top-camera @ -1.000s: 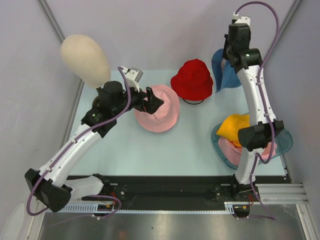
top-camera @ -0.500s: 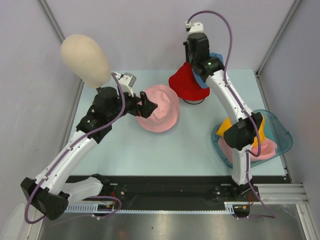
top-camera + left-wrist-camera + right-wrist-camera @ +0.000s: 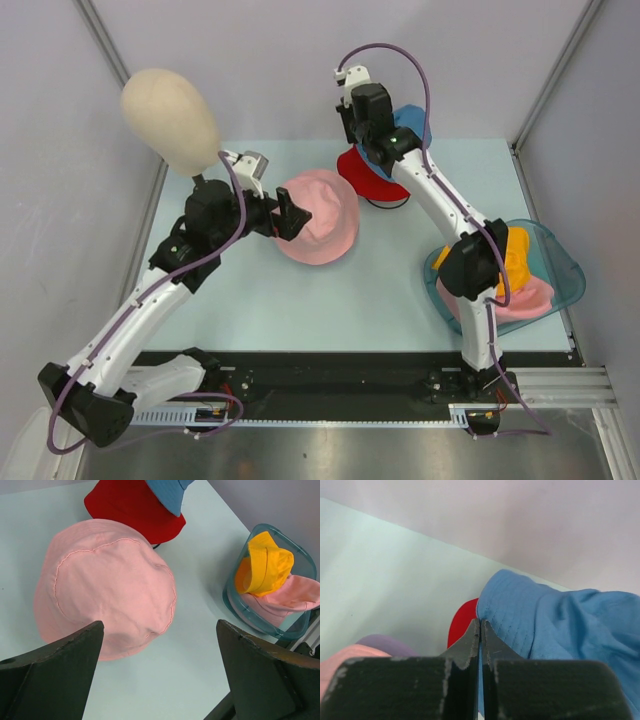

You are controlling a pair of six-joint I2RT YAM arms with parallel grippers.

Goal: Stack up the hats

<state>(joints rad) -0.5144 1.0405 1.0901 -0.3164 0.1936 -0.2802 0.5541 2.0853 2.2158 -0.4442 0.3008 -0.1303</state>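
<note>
A pink hat [image 3: 325, 215] lies crown up mid-table; it also shows in the left wrist view [image 3: 107, 585]. My left gripper [image 3: 288, 215] is open and empty, hovering at its left edge, fingers spread wide [image 3: 159, 630]. A red hat [image 3: 362, 172] lies behind it, partly hidden by my right arm. My right gripper [image 3: 480, 622] is shut on the brim of a blue hat [image 3: 555, 625] and holds it above the red hat [image 3: 462, 622]. The blue hat [image 3: 410, 122] hangs over the red one [image 3: 132, 510]. An orange hat [image 3: 515, 255] and another pink hat [image 3: 525, 297] lie in the tray.
A beige mannequin head [image 3: 170, 118] stands at the back left. A translucent teal tray [image 3: 570, 280] sits at the right front and shows in the left wrist view [image 3: 235, 607]. Grey walls close the table on three sides. A lilac patch [image 3: 380, 642] is unclear.
My right arm has swung left with the blue hat, from the back right corner to above the red hat. My left gripper has drawn slightly back left along the pink hat.
</note>
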